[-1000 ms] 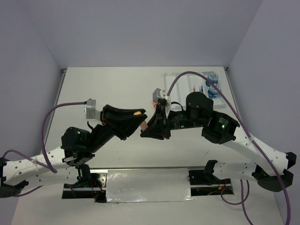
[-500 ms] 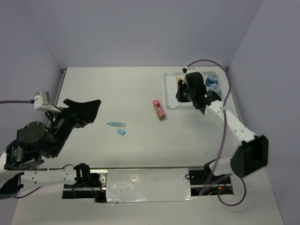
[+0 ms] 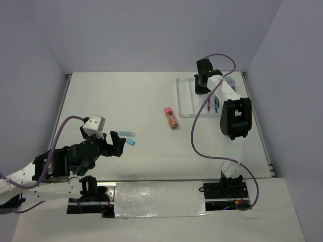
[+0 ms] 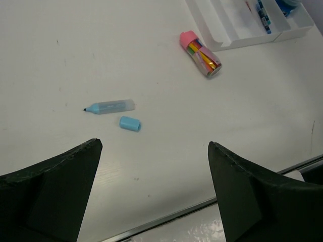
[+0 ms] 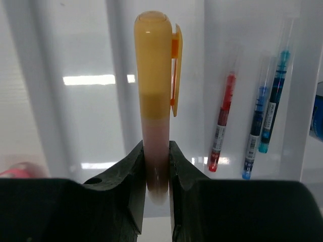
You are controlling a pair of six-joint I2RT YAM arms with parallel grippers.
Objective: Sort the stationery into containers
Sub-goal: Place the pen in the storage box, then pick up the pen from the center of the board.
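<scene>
**Now the orange marker hangs over the tray, ready to be set down**

The step in hand looks like a placing. The right gripper point(image 5: 156, 151) has its fingers clamped on the lower barrel of an orange marker point(image 5: 154, 75). The marker sticks straight out beyond the fingertips, above the white tray point(image 3: 184, 103). It runs parallel to the tray's dividing ridges and seems to sit over the compartment directly ahead of the fingers. A red pen point(image 5: 222, 123) and two blue pens point(image 5: 255, 131) lie in the compartment to the right of the right finger. By my reading, the next move is to lower the marker until it is close to the floor of that compartment. The fingers then part, and the marker should stay lined up with the ridges so it does not land across one.

The left gripper point(image 4: 153, 146) has its fingers spread wide, with nothing between them. An uncapped light-blue marker point(image 4: 111, 107) and its loose cap point(image 4: 129, 123) lie on the table ahead of the fingers, closer to the left one. A pink-capped tube with rainbow stripes point(image 4: 201, 46) lies further ahead, towards the right finger and near the tray's edge. These look like the next things to pick up.

The orange marker is a smooth round stick with a translucent orange cap, a clip, and a paler frosted barrel, so it would probably roll on a flat surface. The tray is glossy moulded plastic that mirrors the lamps. The pens are thin, with clear barrels. The fingers are matte black with a rough grain.
</scene>
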